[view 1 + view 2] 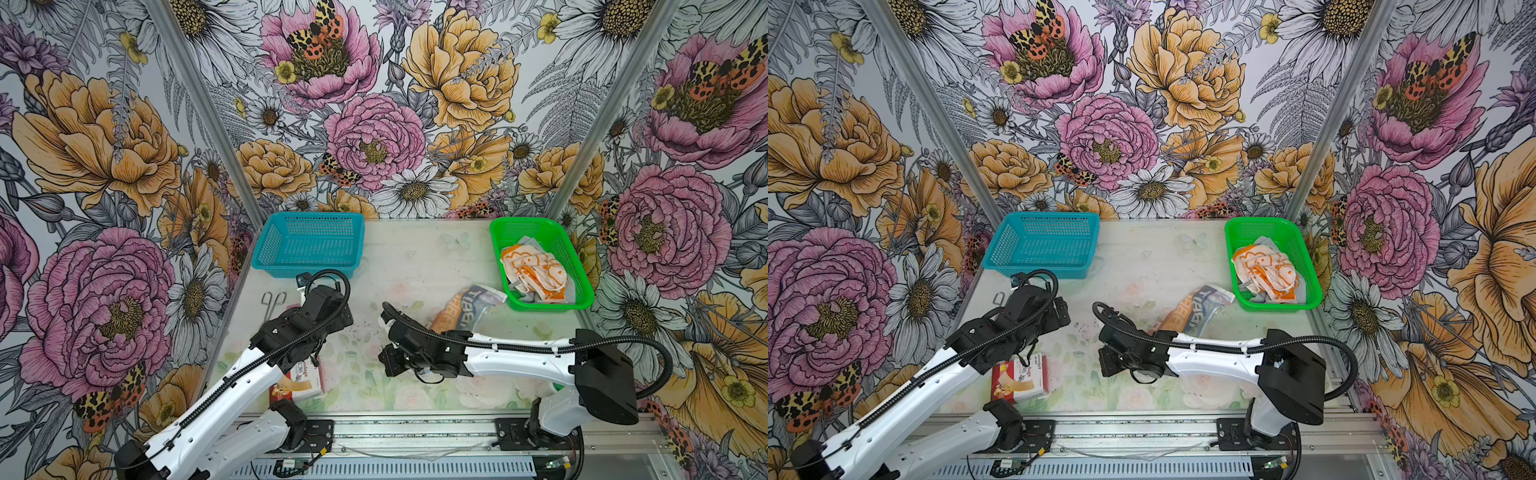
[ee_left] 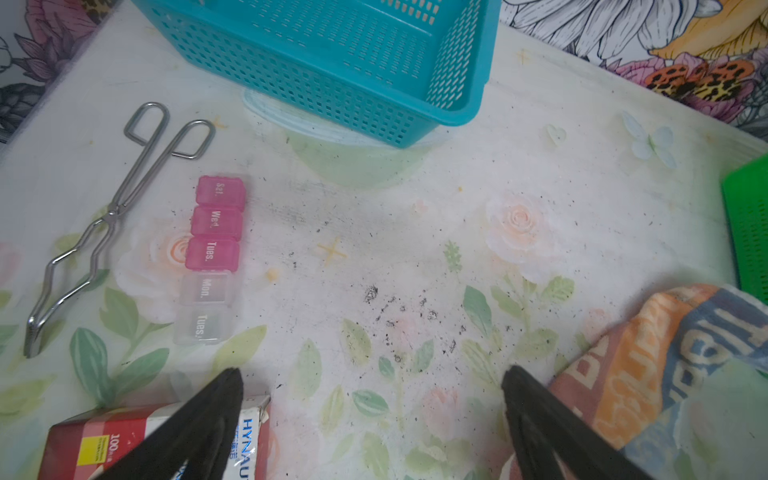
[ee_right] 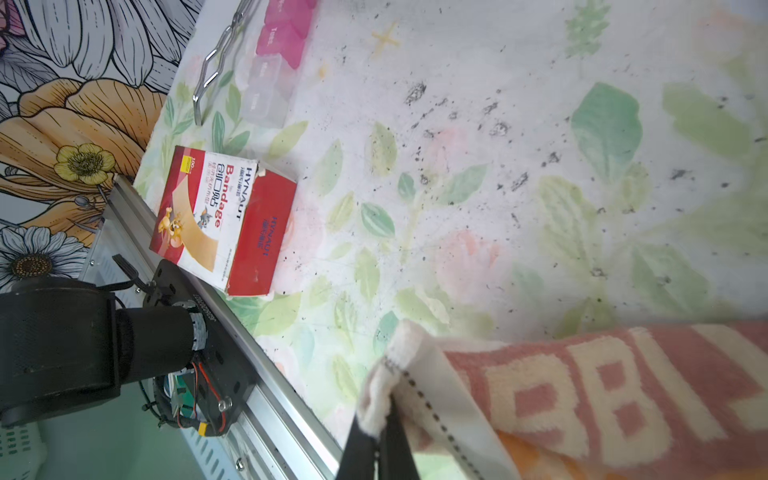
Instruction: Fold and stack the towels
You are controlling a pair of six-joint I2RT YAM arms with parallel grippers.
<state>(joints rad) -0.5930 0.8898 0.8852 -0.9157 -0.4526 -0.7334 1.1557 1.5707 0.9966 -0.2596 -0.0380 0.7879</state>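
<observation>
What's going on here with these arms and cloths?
The job is folding and stacking towels. The right gripper is shut on a corner of the lettered towel, which lies crumpled on the table. The left gripper is open and holds nothing. The orange flowered towel sits unfolded in the green basket. Nothing is stacked yet.
</observation>
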